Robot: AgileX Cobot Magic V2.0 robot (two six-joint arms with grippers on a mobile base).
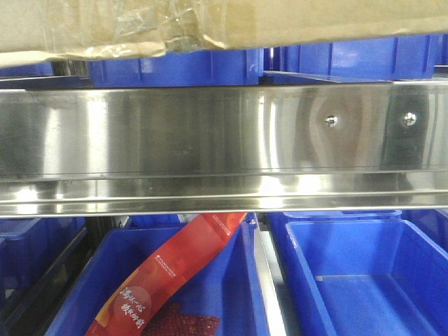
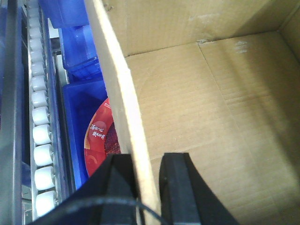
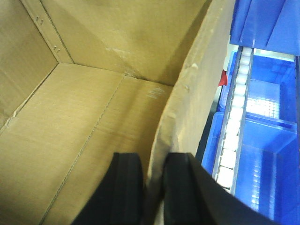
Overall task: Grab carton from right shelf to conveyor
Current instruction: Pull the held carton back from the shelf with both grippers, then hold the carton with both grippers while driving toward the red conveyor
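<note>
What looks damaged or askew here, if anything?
The carton wall pinched by the right gripper has a dented, wavy top edge. Loose clear tape crinkles along its lower edge. A red packet lies slanted in the blue bin below.

Front cam: I saw a blue bin (image 1: 231, 294) at 6 o'clock w/ a red packet (image 1: 175, 273) lying slantwise in it. The wrapper had white Chinese chars, too small to read. A second blue bin (image 1: 350, 280) sat at 4 o'clock, just beside the 1st. A row of upper blue bins (image 1: 175, 70) ran along 12 o'clock.

Left wrist cam: a white roller track (image 2: 40, 136) ran from 11 down to 8 o'clock. Stacked blue bins (image 2: 77, 47) stood just beside it at 11, and the red packet lay in its bin at 8.

Right wrist cam: a second roller track (image 3: 234, 136) ran thru 3 o'clock w/ side blue bins (image 3: 272, 164) flanking it. A small red bit (image 3: 222, 78) sat at 2 o'clock; I couldn't tell what it was.
</note>
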